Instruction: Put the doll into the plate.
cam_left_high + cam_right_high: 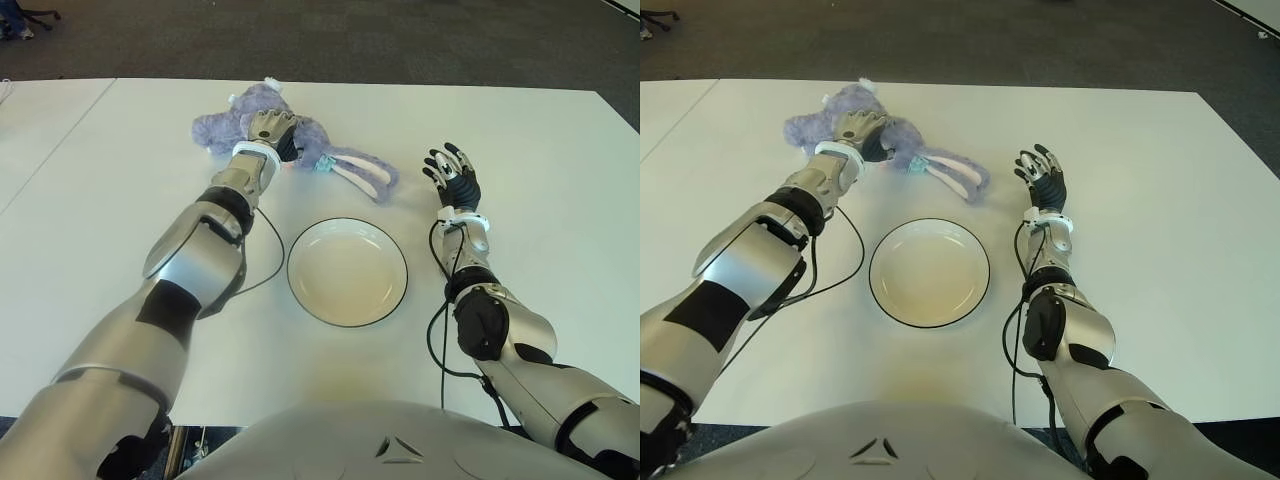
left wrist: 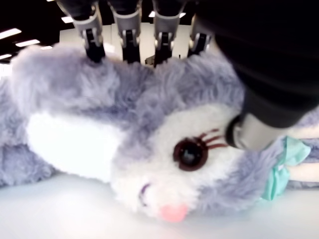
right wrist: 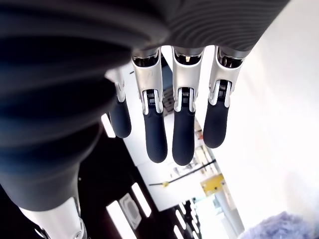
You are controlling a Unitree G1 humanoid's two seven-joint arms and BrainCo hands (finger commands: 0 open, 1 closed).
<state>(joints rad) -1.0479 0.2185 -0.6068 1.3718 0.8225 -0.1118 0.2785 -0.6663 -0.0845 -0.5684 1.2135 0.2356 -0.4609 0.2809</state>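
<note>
Purple plush doll (image 1: 235, 125) under left hand (image 1: 272, 128), on table (image 1: 120, 200)

An office or lab-like indoor workspace is being shown. A large white table (image 1: 520, 180) is being seen spreading across most of the head views, with a seam toward 9 o'clock where a second white tabletop (image 1: 40, 130) is being joined to it. Dark grey carpet (image 1: 330, 40) is being shown beyond the far edge at 12 o'clock. At 11 o'clock, the wheeled base of an office chair (image 1: 25, 18) is being glimpsed. Long ceiling light strips (image 3: 117, 216) are being caught in the right wrist view.
</note>
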